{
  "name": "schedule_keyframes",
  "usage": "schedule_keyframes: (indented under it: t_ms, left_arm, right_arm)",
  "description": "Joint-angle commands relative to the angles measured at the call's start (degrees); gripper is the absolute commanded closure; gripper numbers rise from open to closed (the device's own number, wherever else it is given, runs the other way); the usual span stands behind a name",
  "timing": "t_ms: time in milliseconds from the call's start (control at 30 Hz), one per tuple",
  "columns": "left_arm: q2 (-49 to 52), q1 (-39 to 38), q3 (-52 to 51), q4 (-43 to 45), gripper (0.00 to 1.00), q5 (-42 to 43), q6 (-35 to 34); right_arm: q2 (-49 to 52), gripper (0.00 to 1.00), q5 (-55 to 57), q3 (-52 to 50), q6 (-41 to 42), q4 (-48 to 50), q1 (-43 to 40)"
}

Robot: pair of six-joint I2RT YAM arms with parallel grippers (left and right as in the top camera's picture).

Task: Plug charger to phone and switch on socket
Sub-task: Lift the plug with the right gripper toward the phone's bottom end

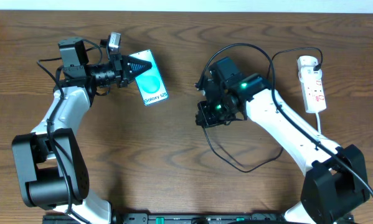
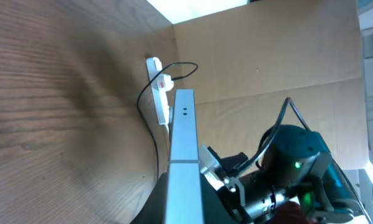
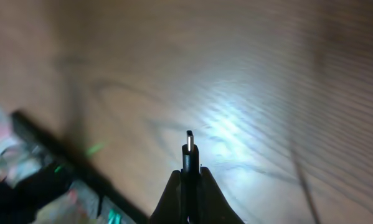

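The charger (image 3: 189,149) is in the right gripper (image 3: 189,180). Its fingers are pinched tight on the plug, and the small metal tip pokes out past them above the wood. Its thin black lead loops across the table (image 1: 174,174) and runs back to the socket (image 1: 312,84), which lies at the far right, well apart from everything else. The phone (image 1: 154,84) is on the left side with its screen facing up. The left gripper (image 1: 131,66) is clamped on the end away from the "Galaxy S25" lettering.

As I read it, both things are in hand and that is all so far. Tip and phone are well apart and the phone is not plugged in. The two have to be brought together, the tip pushed home, and the socket switched on. Its switch is too small for me to read.

Only the right wrist view shows the tip, bare and straight; from overhead the arm hides it. The left wrist view shows the phone edge-on, with the socket beyond. The overhead view best shows the gap between the two grippers.
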Motion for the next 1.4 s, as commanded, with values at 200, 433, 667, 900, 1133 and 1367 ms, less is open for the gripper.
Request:
schedule_keyframes:
  t_ms: [200, 433, 667, 900, 1133, 1367]
  left_arm:
    - [0.2, 0.2, 0.0, 22.3, 0.93, 6.7, -17.7]
    - [0.2, 0.2, 0.0, 34.2, 0.93, 6.6, -27.3]
    - [0.2, 0.2, 0.0, 36.0, 0.93, 4.5, -30.0]
    - [0.2, 0.2, 0.4, 36.0, 0.92, 0.5, -32.8]
    - [0.2, 0.2, 0.7, 43.2, 0.93, 0.4, -36.0]
    - [0.2, 0.2, 0.7, 45.4, 0.93, -0.7, -36.5]
  right_arm:
    - [-1.3, 0.99, -25.5, 0.9, -13.9, 5.0, -3.9]
    - [-1.2, 0.99, -32.5, 0.9, -11.4, 13.2, -4.0]
    - [-1.1, 0.99, -32.5, 0.9, -4.3, 21.0, -3.8]
    - [-1.1, 0.99, -32.2, 0.9, -0.6, 26.1, -3.8]
    - [-0.2, 0.99, -32.3, 0.8, -1.1, 26.3, -3.7]
    - [5.7, 0.99, -45.0, 0.8, -0.5, 33.1, -3.8]
